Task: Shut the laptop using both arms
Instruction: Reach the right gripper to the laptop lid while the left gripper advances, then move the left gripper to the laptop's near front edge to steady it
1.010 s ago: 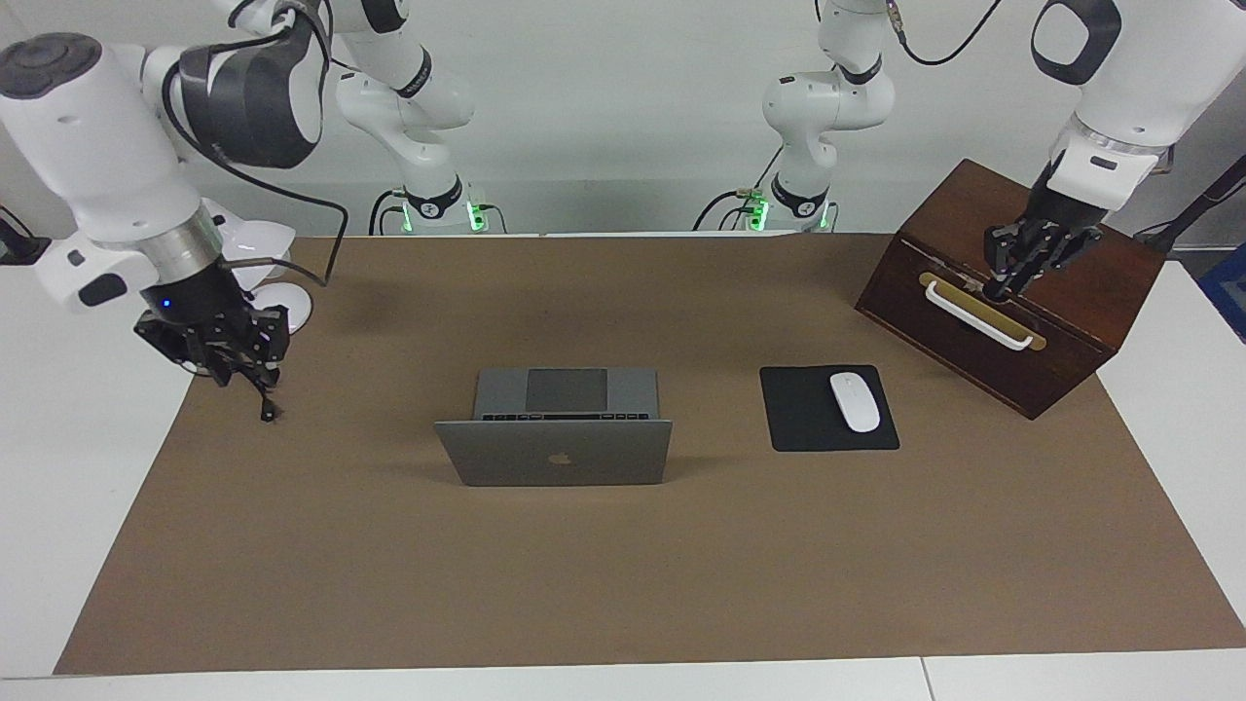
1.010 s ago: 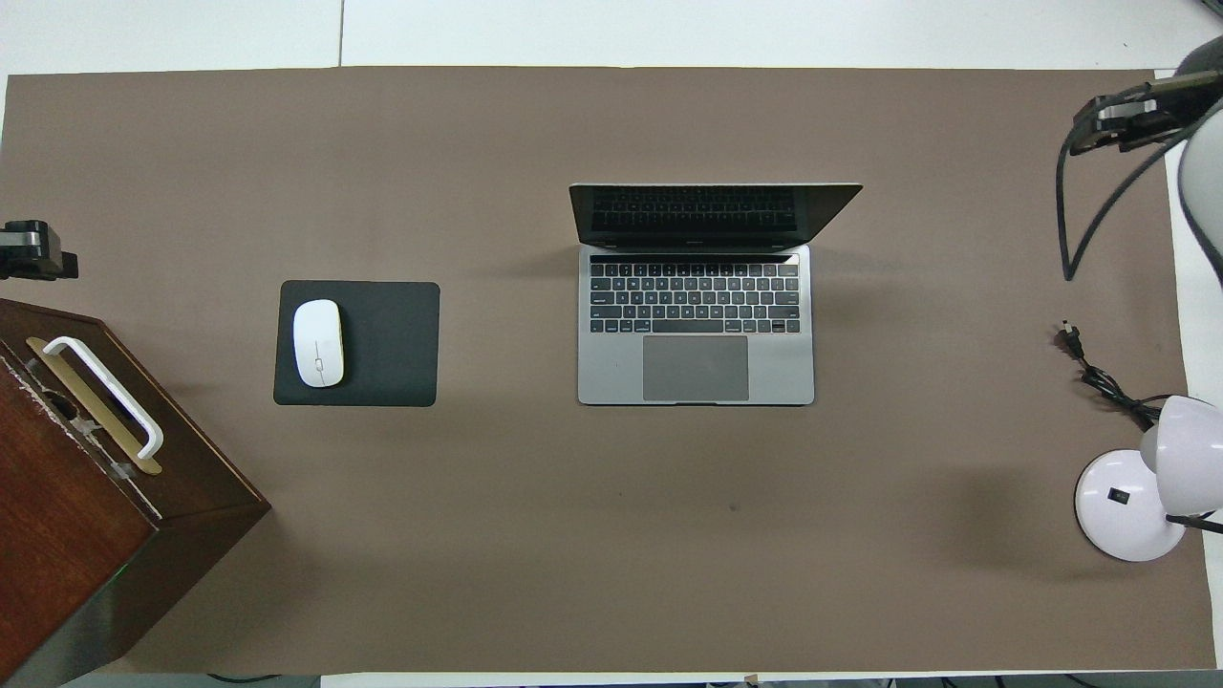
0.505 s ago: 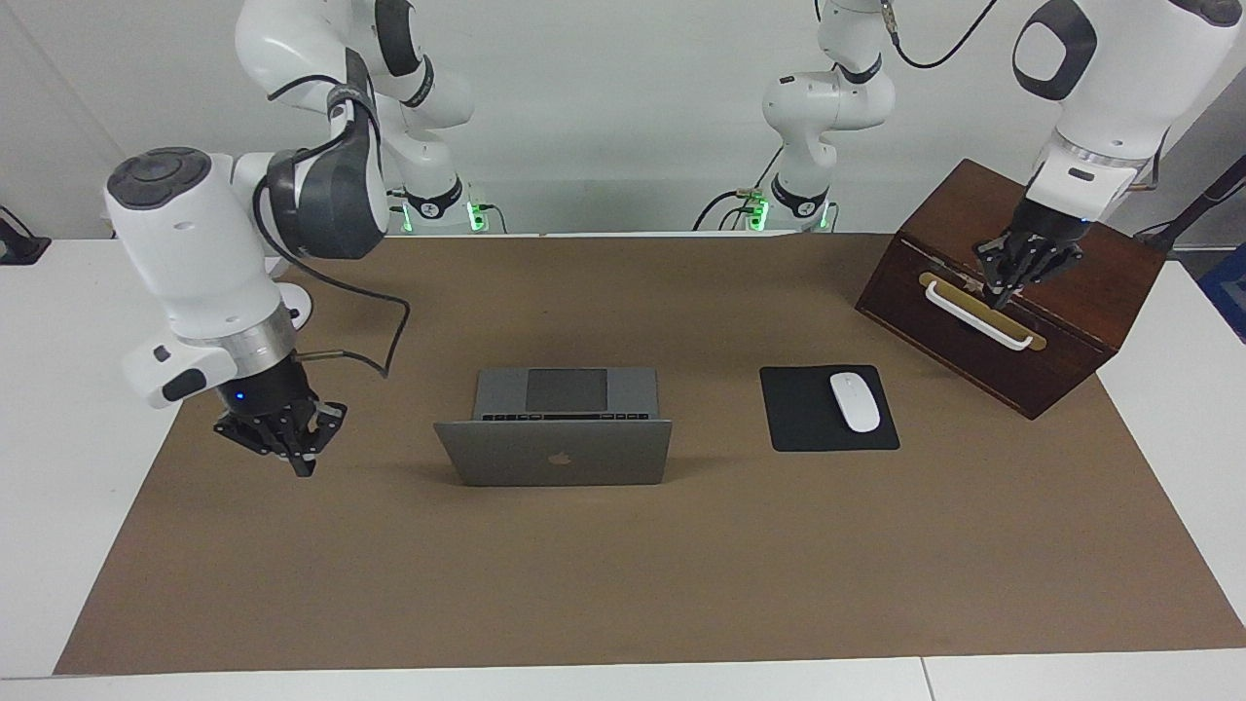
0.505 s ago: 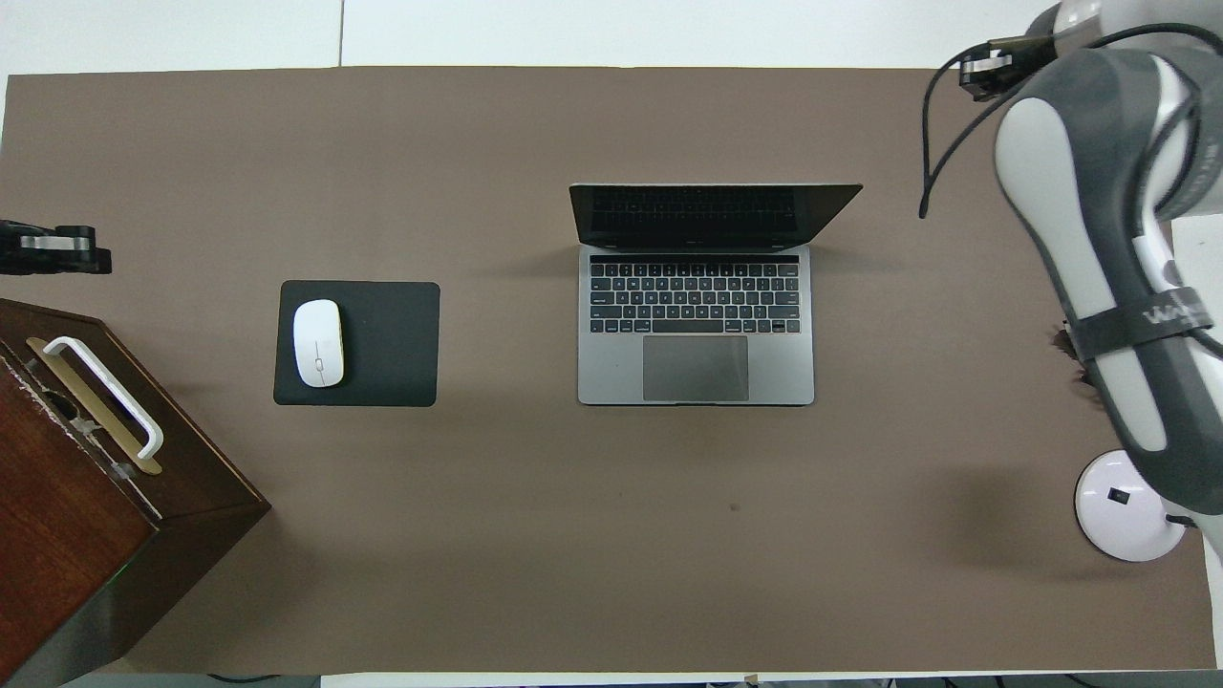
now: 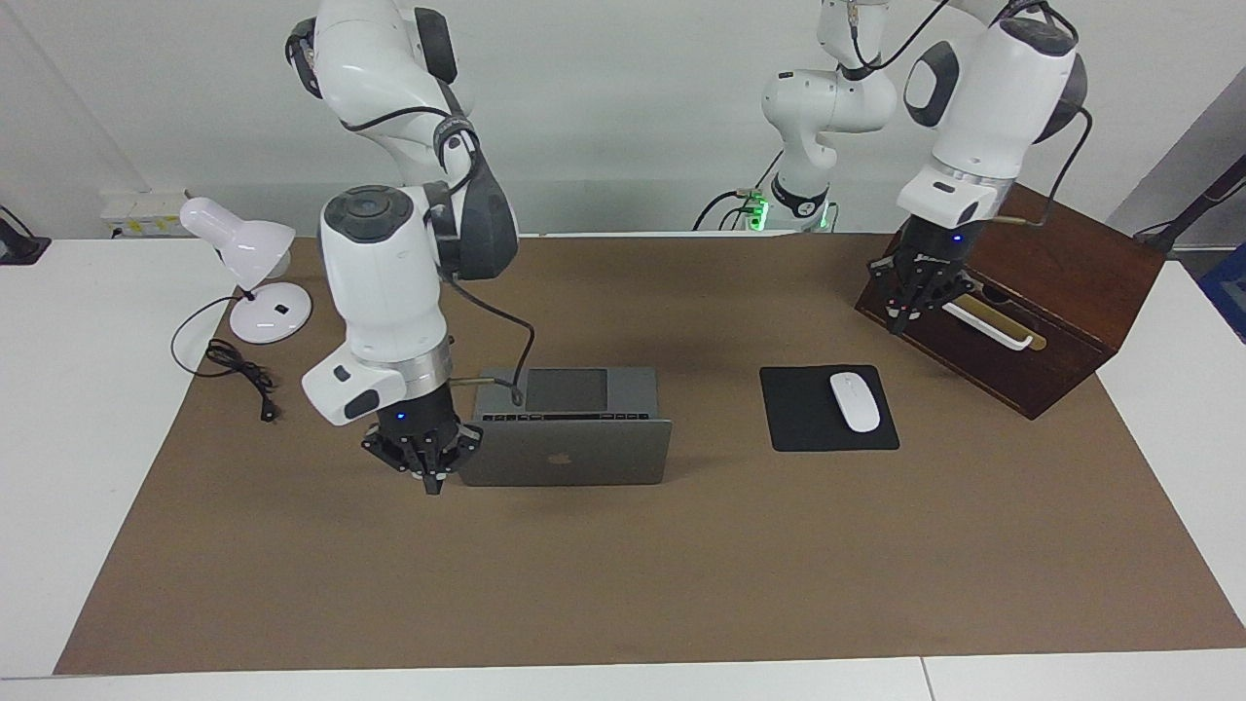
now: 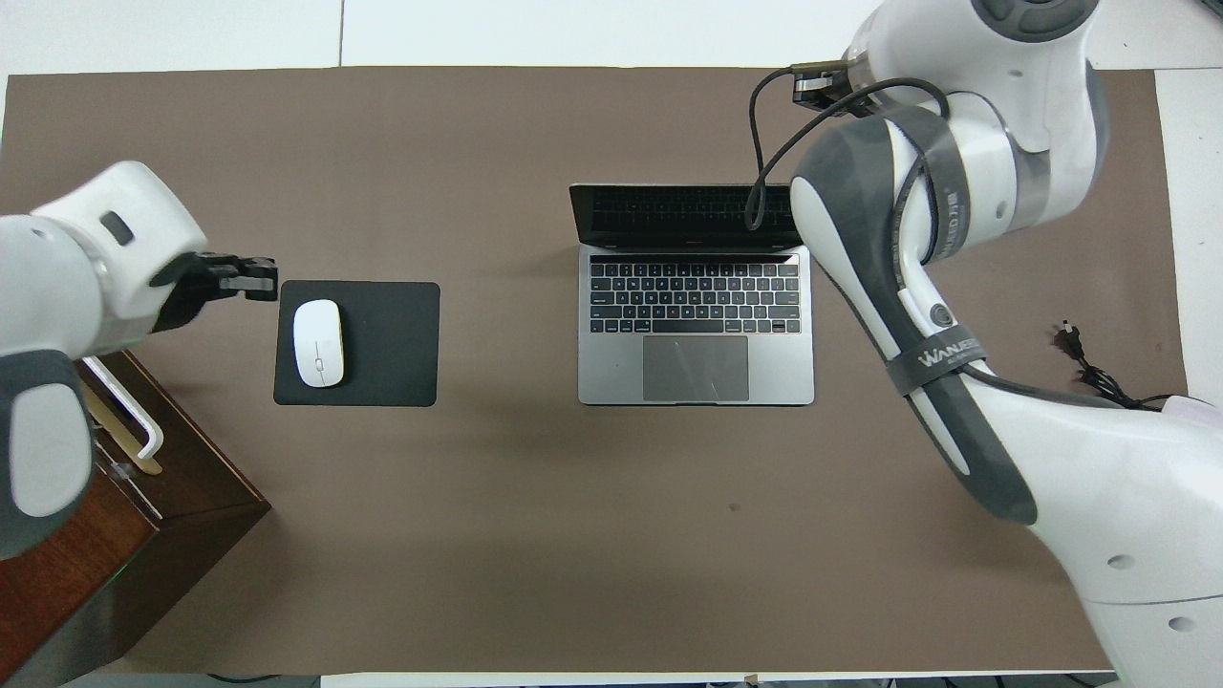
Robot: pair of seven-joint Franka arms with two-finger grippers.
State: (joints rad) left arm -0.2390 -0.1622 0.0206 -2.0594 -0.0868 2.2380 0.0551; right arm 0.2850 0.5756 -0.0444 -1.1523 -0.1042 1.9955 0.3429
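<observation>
The silver-grey laptop [image 5: 565, 458] [image 6: 696, 325] stands open in the middle of the brown mat, its lid upright with the apple logo on its back. My right gripper [image 5: 430, 482] hangs high over the mat, shut, right beside the lid's corner at the right arm's end; whether it touches the lid I cannot tell. In the overhead view its fingers show near the top. Holding nothing, my left gripper [image 5: 900, 316] [image 6: 253, 277] is shut over the mat between the wooden box and the mouse pad.
A black mouse pad [image 5: 798, 414] [image 6: 392, 344] carries a white mouse [image 5: 855, 401] [image 6: 317, 342]. A dark wooden box [image 5: 1051, 331] [image 6: 96, 554] sits at the left arm's end. A white desk lamp [image 5: 243, 258] and its cord [image 5: 234, 365] lie at the right arm's end.
Both arms swung inward. The right gripper crossed from the mat's edge to the laptop lid's corner. The left gripper started in the air near the box and moved toward the mouse pad. Both shut.
</observation>
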